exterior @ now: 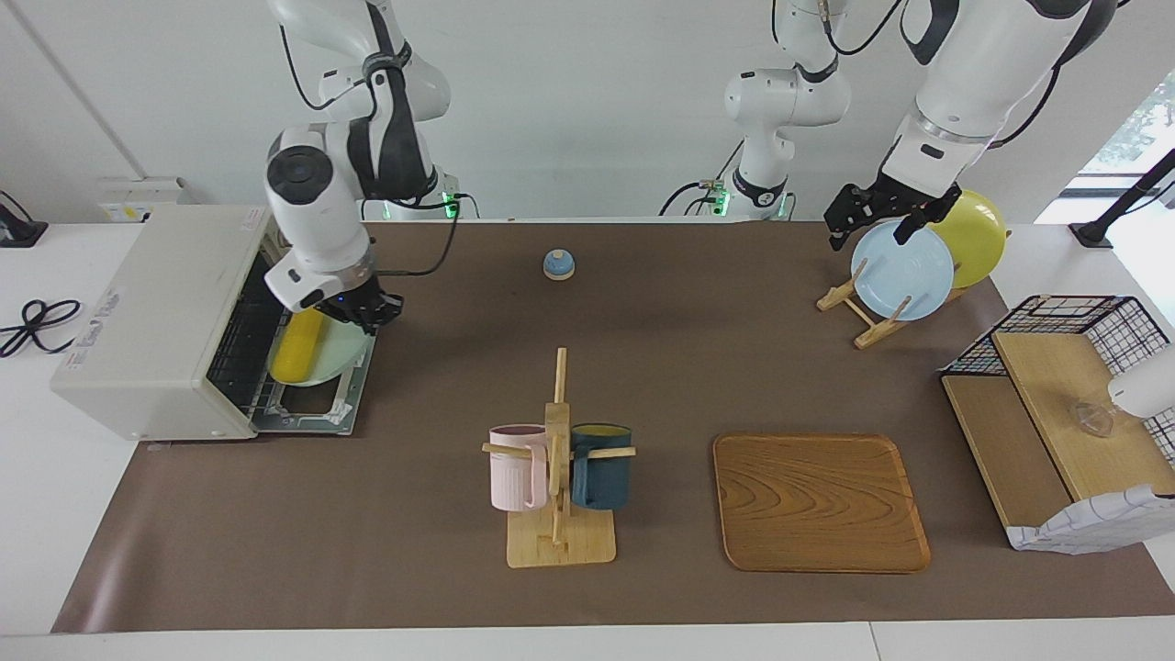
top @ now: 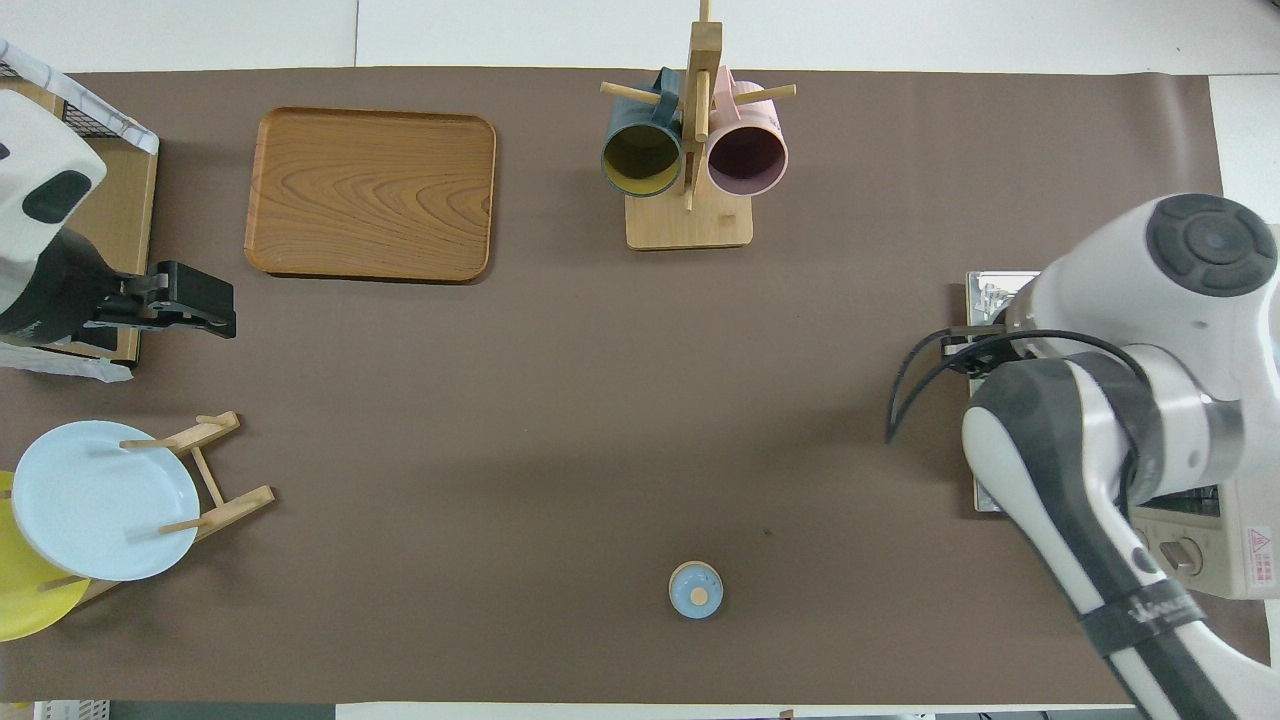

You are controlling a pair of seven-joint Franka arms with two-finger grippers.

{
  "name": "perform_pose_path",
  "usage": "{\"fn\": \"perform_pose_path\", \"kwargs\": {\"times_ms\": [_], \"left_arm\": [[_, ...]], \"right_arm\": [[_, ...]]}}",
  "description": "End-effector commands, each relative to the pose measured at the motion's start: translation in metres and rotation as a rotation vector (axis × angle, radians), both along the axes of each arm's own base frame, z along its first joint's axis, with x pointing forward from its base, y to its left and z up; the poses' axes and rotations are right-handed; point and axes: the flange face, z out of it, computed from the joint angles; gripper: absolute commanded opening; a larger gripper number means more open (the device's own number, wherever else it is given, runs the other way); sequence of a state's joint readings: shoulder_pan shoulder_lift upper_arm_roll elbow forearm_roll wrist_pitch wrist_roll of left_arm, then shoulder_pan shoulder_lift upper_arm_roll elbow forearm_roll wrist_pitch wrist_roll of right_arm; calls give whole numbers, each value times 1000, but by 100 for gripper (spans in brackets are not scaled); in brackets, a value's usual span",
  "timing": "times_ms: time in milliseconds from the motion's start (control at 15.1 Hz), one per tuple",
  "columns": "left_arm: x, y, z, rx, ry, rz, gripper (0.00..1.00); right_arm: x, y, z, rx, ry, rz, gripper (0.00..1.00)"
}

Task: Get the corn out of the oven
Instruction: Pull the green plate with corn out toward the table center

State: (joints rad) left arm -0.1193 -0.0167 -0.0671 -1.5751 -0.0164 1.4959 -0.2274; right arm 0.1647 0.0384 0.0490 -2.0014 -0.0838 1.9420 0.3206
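Lying across the oven (exterior: 156, 312) mouth, corn (exterior: 298, 346); right gripper (exterior: 367, 310) jaws unreadable.

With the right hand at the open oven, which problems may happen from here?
1. The corn lies on a pale green plate at the oven mouth; pulling could drag the plate off the open door.
2. The right hand is low there and may bump the wire rack.

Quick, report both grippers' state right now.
Right gripper: at the open oven, over the corn; jaws cannot be told.
Left gripper: waiting beside the plate rack, jaws open, holding nothing.
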Motion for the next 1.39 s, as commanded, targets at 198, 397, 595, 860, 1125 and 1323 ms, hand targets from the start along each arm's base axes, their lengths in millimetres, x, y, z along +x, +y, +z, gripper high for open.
{"fn": "perform_pose_path", "kwargs": {"times_ms": [198,397,595,860,1125,1323], "left_arm": [[-6,-2,2,12,-30,25,100],[-6,-2,1,11,-30,19,100],[-4,-3,2,8,-45,19,100],[-3,1,-1,7,-57,27,100],[-5,-8,-3,4,-67,7,100],[-8,-19,-13,5,-63,-11,100]], "right_arm": [[29,212,-1,21,2,-225,0],[25,296,-46,13,-29,-309,0],[25,300,-64,59,-53,-316,0],[29,294,-72,157,-27,-402,37],[51,252,-32,154,-101,-369,42],[73,153,4,65,-58,-219,0]]}}
